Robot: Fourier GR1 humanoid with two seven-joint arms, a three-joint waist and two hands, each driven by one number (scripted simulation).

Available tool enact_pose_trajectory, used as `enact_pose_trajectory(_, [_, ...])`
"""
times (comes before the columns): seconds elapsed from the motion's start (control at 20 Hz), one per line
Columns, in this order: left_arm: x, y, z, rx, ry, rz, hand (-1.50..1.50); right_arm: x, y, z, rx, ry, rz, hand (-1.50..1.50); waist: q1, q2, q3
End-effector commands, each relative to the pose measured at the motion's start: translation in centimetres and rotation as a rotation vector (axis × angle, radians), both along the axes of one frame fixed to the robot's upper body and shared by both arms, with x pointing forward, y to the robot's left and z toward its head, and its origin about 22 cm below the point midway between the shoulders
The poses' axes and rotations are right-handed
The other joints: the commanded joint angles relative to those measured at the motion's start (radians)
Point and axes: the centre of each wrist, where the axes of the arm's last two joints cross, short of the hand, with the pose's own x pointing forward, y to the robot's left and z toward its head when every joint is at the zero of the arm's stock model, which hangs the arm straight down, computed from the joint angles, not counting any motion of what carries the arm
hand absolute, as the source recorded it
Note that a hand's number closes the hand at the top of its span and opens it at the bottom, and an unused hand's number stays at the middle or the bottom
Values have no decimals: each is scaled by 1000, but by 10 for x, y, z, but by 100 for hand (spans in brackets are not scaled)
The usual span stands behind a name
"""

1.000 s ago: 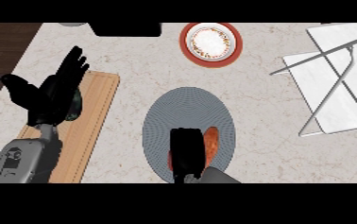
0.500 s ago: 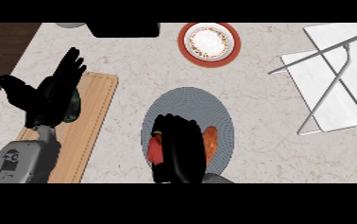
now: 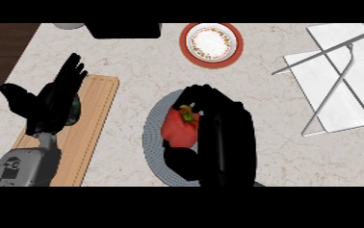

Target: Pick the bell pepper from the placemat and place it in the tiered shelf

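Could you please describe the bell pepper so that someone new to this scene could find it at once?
Start at the grey round placemat in the middle of the counter. Above it, held in the robot's right hand, which curls round it, is the bell pepper. It is the only glossy red thing with a small green-yellow stem.

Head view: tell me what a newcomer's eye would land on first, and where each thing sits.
The red bell pepper stands out most, held above the grey placemat at centre, with the black right hand curled round it from the right. Next comes the red-rimmed plate at top centre, and the white tiered shelf at the right edge. The left hand rests open over the wooden board at left.
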Motion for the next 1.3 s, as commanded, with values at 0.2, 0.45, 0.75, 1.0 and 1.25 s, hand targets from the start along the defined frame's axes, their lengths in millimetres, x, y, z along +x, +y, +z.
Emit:
enact_pose_trajectory(0.2, [3,5,4,-7,-4,3,0,-5,-51,49,-76,24,-276,150,-6,1,-1])
enact_pose_trajectory(0.45, [6,0,10,-5,0,-13,0,0,-99,81,-24,-4,-362,150,-1,2,0])
enact_pose_trajectory(0.75, [8,2,-4,-1,-21,-12,0,12,-141,86,-22,53,-426,150,3,7,0])
enact_pose_trajectory(1.0, [7,2,1,-10,-21,-12,0,6,-197,77,62,-5,-497,150,9,7,1])
enact_pose_trajectory(1.25, [7,-8,-4,-10,-8,-16,0,0,-249,60,68,5,-525,150,10,8,1])
